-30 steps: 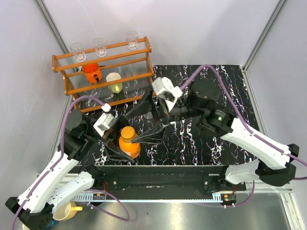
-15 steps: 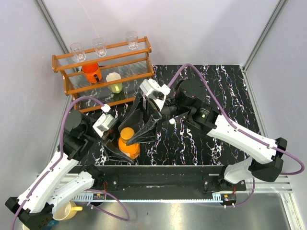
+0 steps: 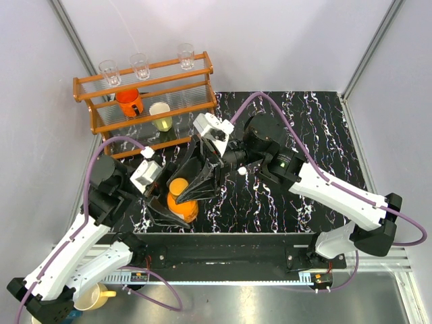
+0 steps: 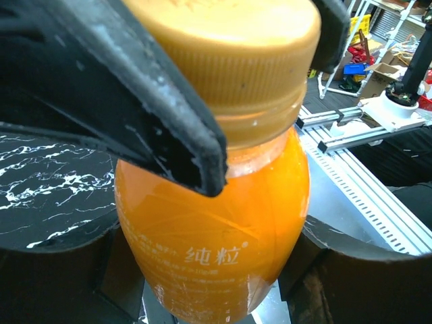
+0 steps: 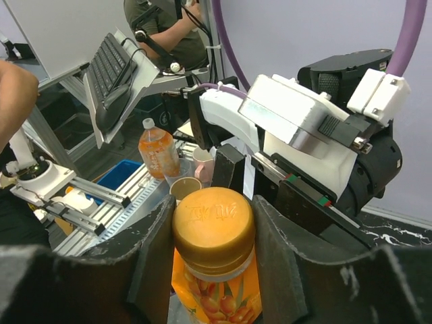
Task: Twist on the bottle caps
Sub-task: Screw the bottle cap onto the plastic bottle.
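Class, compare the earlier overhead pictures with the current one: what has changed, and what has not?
The right gripper swung left over the orange bottle and brought its jaws around the orange cap. The left gripper still holds the bottle's body; the bottle stayed put.

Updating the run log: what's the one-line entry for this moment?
left gripper: jaws shut on orange bottle | right gripper: jaws around orange cap | cap: sitting on bottle neck

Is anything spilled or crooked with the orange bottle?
Nothing stands out. The orange bottle stands upright, no juice is spilled, and its orange cap sits level, between the right gripper's jaws.
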Motion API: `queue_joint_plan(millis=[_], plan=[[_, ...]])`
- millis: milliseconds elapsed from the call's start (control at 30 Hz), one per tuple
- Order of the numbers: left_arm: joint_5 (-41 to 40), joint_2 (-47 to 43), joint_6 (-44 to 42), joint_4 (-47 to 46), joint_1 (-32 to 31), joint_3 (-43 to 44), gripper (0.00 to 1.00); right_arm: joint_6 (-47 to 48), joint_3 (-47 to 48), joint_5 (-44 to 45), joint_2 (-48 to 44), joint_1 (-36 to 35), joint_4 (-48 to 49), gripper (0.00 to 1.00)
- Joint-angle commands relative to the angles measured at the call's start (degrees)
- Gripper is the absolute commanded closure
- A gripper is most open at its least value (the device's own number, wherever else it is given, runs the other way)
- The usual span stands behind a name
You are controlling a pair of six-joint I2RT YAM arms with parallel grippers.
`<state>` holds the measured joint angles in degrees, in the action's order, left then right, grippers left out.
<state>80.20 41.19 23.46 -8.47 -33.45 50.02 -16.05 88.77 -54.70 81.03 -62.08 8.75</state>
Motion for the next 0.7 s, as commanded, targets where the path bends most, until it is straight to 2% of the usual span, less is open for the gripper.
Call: queue_joint_plan(millis=[0, 33, 67, 100, 133, 267, 300, 367, 400, 467, 500, 667], plan=[[-4.5, -0.8, -5.4, 1.5, 0.5, 1.3, 0.80, -0.4, -0.1, 3.5, -2.4, 0.1, 1.6, 0.54], [-7.9, -0.7, -7.2, 5.3, 0.5, 1.8, 0.80, -0.1, -0.4, 5.2, -2.7, 0.2, 1.3, 0.53], [-10.1, -0.8, -11.2, 7.4, 0.6, 2.0, 0.80, 0.4, -0.4, 7.7, -3.0, 0.2, 0.5, 0.36], [-15.1, -1.0, -12.9, 8.5, 0.6, 2.4, 0.80, 0.8, -0.5, 13.1, -3.2, 0.1, -1.4, 0.31], [-17.9, -1.1, -14.4, 12.1, 0.7, 2.5, 0.81, 1.5, -0.6, 15.2, -3.7, 0.1, -2.2, 0.29], [-33.2, -1.4, -19.8, 16.4, 0.8, 2.7, 0.83, 4.8, -3.9, 26.5, -6.0, -1.0, -2.2, 0.25], [-37.4, -1.5, -20.4, 16.6, 0.9, 2.7, 0.83, 5.5, -4.1, 32.0, -6.2, -1.5, -2.9, 0.26], [-40.4, -1.5, -20.7, 17.3, 0.9, 2.6, 0.83, 7.8, -3.9, 37.4, -6.3, -2.7, -4.5, 0.27], [-42.9, -1.6, -20.7, 17.3, 0.9, 2.5, 0.84, 8.7, -3.8, 43.6, -6.2, -3.3, -5.9, 0.30], [-45.4, -1.6, -20.6, 17.3, 0.9, 2.5, 0.85, 11.7, -4.0, 48.6, -5.7, -4.6, -6.5, 0.34], [-47.2, -1.6, -20.6, 17.3, 0.8, 2.5, 0.84, 12.8, -4.2, 54.2, -5.5, -6.5, -6.7, 0.35], [-49.4, -1.8, -20.7, 17.9, 1.0, 2.6, 0.84, 21.8, -5.4, 71.8, -3.8, -12.1, -3.3, 0.43]])
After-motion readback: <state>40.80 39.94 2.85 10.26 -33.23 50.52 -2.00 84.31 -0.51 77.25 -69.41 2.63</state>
